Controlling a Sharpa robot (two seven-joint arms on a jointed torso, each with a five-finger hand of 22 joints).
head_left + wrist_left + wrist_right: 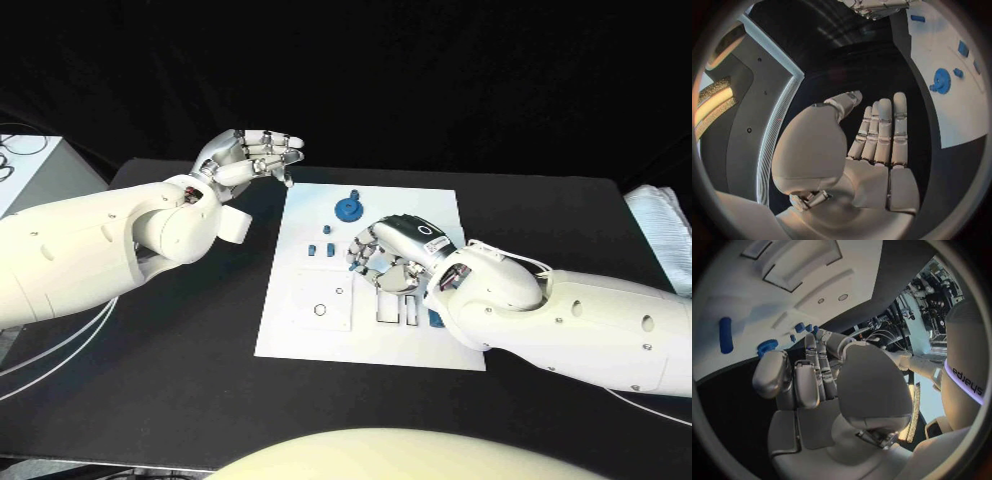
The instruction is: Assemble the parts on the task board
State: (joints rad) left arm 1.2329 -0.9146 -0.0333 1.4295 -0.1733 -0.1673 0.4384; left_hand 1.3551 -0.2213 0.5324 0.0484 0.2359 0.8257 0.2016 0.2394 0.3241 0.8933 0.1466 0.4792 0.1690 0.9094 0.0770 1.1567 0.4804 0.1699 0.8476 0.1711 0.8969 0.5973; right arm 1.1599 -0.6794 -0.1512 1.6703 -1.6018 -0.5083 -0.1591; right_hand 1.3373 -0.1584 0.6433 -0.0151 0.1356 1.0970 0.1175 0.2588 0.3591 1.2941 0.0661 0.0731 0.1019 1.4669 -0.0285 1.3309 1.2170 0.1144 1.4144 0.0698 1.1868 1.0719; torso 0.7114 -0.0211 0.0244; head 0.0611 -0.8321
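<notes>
Head view: a black tabletop (144,400) carries the white task board (433,340); the right hand (392,252) hovers over its small blue parts (326,246), grip unclear. Left wrist view: the left hand (873,150) is flat and empty — blue gear (941,80) on the board nearby. Right wrist view: a blue peg (725,334) lies on the board.

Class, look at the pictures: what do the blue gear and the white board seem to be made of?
Blue gear: probably moulded or printed plastic, matte, judging by its even colour and lack of glints. White board: likely plastic or painted sheet, smooth with a slight sheen and cleanly cut recesses; the look leaves this open.
</notes>
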